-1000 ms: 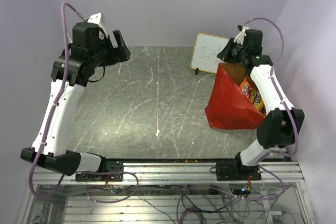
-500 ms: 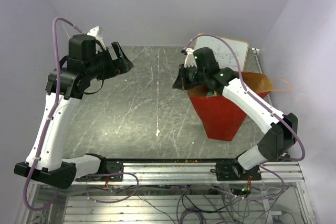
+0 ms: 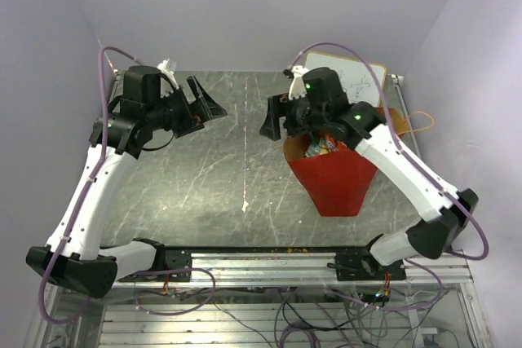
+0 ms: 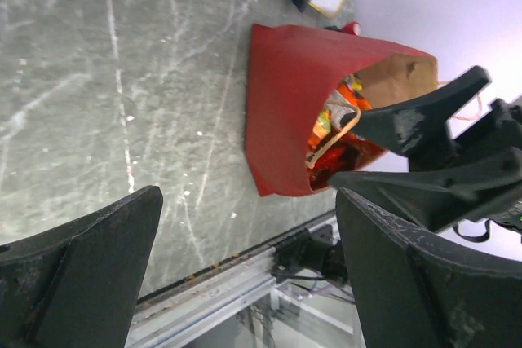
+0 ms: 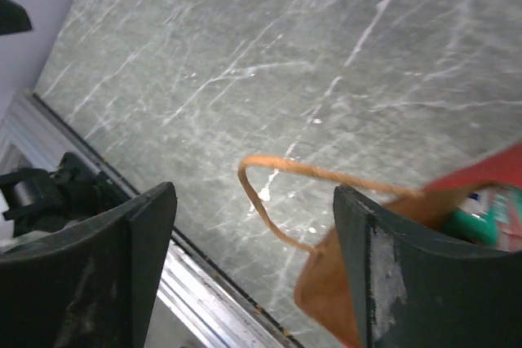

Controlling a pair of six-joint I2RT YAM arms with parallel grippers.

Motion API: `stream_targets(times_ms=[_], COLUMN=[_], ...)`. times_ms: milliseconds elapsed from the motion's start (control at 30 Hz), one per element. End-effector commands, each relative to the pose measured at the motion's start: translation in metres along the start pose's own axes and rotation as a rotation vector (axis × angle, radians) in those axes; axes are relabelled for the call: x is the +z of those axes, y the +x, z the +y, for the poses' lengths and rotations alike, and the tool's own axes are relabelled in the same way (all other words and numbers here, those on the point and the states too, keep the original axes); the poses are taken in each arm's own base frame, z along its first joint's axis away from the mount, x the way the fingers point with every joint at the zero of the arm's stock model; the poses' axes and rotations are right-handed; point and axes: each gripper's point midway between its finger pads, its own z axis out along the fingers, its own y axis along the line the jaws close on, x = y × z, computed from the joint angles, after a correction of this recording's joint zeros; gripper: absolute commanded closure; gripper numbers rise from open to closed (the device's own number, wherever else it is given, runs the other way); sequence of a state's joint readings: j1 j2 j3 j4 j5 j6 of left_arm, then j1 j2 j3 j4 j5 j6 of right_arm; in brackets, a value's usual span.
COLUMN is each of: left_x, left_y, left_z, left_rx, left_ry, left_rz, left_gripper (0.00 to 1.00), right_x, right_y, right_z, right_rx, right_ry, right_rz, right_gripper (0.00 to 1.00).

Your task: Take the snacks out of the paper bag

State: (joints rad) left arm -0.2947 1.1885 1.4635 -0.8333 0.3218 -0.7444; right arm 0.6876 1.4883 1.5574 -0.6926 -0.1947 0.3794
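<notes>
The red paper bag (image 3: 336,178) stands on the table at right, its brown mouth facing up and back. Colourful foil snacks (image 3: 320,144) show inside it. My right gripper (image 3: 274,120) hovers at the bag's left rim, open. In the right wrist view a thin cord handle (image 5: 276,187) loops loosely between the spread fingers of the right gripper (image 5: 253,270), beside the bag's kraft rim (image 5: 330,287), and a teal snack (image 5: 488,211) peeks out. My left gripper (image 3: 205,102) hangs open over the table's middle left, far from the bag. The left wrist view shows the bag (image 4: 285,112) and snacks (image 4: 333,116).
A small whiteboard (image 3: 352,79) leans at the back right behind the bag. The bag's other cord handle (image 3: 420,120) sticks out to the right. The metal rail (image 3: 269,262) runs along the near edge. Purple walls close in on three sides.
My right gripper carried the bag's top from far right toward the centre, then opened and let go of it. The bag now stands with its mouth up. My left arm shifted right.
</notes>
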Motion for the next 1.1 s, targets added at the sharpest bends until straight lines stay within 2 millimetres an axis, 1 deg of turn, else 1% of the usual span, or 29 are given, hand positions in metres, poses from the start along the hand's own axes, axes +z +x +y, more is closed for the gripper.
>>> stream_targets(times_ms=[0,67,100,233,333,400,433,500,600,733,800,833,933,967,1067], left_x=[0.004,0.008,0.011,0.025,0.029,0.028,0.028,0.029,0.032,0.029,0.025,0.023,0.017,0.015,0.011], left_y=[0.002,0.006,0.009,0.02,0.027,0.032,0.036,0.045,0.057,0.066,0.068,0.069,0.072,0.073,0.077], left_z=[-0.04,-0.043,-0.046,-0.052,-0.057,-0.062,-0.064,-0.068,-0.072,-0.073,-0.072,-0.07,-0.064,-0.062,-0.054], left_rx=[-0.026,-0.033,-0.04,-0.068,-0.085,-0.055,-0.05,-0.055,-0.058,-0.047,-0.029,-0.016,0.028,0.043,0.089], left_ry=[0.22,0.259,0.281,0.346,0.35,0.351,0.348,0.364,0.376,0.366,0.356,0.345,0.316,0.309,0.281], left_rz=[0.033,0.057,0.079,0.159,0.223,0.232,0.24,0.266,0.293,0.314,0.321,0.324,0.339,0.342,0.351], left_gripper=[0.02,0.02,0.02,0.02,0.02,0.02,0.02,0.02,0.02,0.02,0.02,0.02,0.02,0.02,0.02], right_x=[-0.062,-0.084,-0.095,-0.147,-0.19,-0.21,-0.223,-0.245,-0.267,-0.276,-0.276,-0.278,-0.269,-0.266,-0.269], right_y=[-0.017,-0.016,-0.015,-0.015,-0.025,-0.03,-0.031,-0.031,-0.022,-0.014,-0.007,-0.003,0.01,0.013,0.024], right_z=[-0.025,-0.039,-0.046,-0.082,-0.106,-0.125,-0.137,-0.166,-0.2,-0.215,-0.227,-0.237,-0.257,-0.261,-0.267], right_rx=[-0.038,-0.032,-0.03,-0.01,0.012,0.027,0.052,0.127,0.224,0.312,0.341,0.37,0.465,0.502,0.574], right_ry=[0.204,0.298,0.345,0.587,0.773,0.906,0.984,1.085,1.133,1.119,1.14,1.15,1.086,1.058,1.022], right_rz=[-0.088,-0.117,-0.132,-0.222,-0.291,-0.308,-0.309,-0.289,-0.266,-0.285,-0.281,-0.282,-0.274,-0.274,-0.282], right_gripper=[0.15,0.02,0.0,0.0,0.0,0.0,0.0,0.0,0.0,0.0,0.0,0.0,0.0,0.0,0.01])
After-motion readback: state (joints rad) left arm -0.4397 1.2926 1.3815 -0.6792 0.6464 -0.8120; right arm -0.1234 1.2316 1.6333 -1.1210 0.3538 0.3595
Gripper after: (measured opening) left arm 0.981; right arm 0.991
